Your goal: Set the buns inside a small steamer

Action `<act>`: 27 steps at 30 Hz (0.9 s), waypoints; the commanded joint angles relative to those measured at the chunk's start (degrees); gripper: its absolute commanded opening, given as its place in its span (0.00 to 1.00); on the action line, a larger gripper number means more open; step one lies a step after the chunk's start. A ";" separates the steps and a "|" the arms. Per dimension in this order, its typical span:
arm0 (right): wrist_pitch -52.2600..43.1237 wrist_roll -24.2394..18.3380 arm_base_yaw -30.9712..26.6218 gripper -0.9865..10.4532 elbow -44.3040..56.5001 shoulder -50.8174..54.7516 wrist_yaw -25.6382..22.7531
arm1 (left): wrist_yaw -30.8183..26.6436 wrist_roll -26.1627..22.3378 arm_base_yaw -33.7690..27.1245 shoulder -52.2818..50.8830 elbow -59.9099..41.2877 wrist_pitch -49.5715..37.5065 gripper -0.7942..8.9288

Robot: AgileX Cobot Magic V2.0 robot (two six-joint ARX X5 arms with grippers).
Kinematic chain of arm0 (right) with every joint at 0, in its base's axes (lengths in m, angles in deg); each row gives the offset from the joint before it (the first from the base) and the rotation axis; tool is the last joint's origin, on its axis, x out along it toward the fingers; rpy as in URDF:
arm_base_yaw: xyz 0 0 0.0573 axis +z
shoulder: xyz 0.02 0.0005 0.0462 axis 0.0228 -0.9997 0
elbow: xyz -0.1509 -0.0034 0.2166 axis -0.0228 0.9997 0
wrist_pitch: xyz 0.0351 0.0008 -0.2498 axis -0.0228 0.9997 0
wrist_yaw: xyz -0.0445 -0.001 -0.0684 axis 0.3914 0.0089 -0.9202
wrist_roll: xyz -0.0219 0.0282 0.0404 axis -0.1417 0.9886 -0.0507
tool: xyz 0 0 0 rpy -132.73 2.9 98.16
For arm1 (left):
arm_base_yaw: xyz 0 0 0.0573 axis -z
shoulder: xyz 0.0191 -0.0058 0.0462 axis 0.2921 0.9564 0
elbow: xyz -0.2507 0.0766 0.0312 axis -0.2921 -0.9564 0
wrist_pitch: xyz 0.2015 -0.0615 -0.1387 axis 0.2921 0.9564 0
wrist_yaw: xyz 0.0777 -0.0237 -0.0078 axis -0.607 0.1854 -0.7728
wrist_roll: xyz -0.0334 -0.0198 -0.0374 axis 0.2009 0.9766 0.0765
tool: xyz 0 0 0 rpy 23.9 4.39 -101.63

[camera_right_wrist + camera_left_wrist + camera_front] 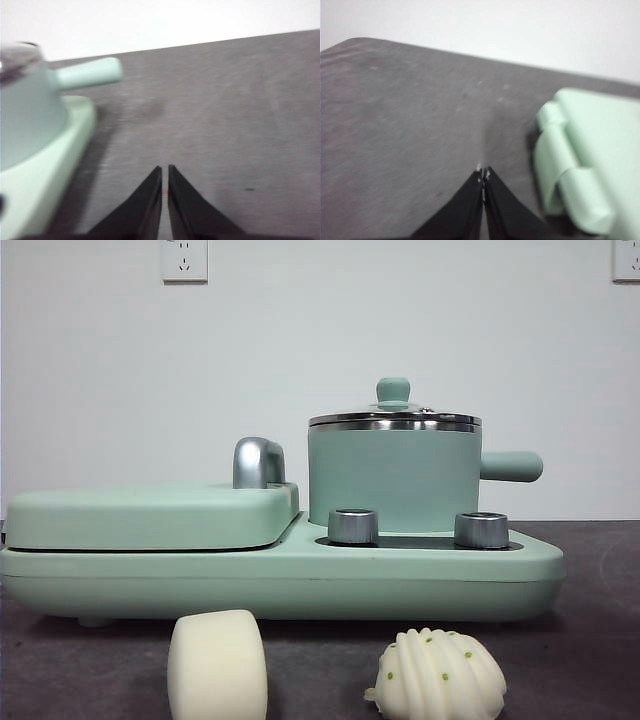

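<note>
Two cream-white buns lie on the dark table at the front: a smooth cylindrical bun point(217, 666) on the left and a ridged shell-shaped bun point(437, 677) with green dots on the right. The small steamer point(392, 475), a mint-green pot with its lid on, stands behind them on the cooker's right side, and its side also shows at the right wrist view's edge point(25, 110). My left gripper point(484, 174) is shut over bare table beside the cooker's left end. My right gripper point(165, 169) is shut above bare table next to the steamer's handle point(90, 73). Neither gripper shows in the front view.
The mint-green cooker base point(280, 575) spans the table, with a flat griddle lid point(150, 515) and chrome handle point(258, 462) on its left half. Two steel knobs point(352, 525) sit in front of the pot. The cooker's left end point(590, 160) is close to my left gripper.
</note>
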 commanded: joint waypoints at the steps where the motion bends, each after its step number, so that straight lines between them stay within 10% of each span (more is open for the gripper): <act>1: -0.59 4.57 0.20 0.10 -0.76 0.13 4.94 | 3.67 3.34 0.13 0.15 -0.57 -0.70 0.09; 15: 12.41 10.10 2.75 0.10 -20.59 -4.70 10.12 | 6.78 8.68 7.17 12.52 15.80 4.09 0.09; 27: 26.51 0.11 2.73 0.10 -41.53 -21.33 27.82 | 20.02 0.92 11.61 34.49 43.43 19.43 0.09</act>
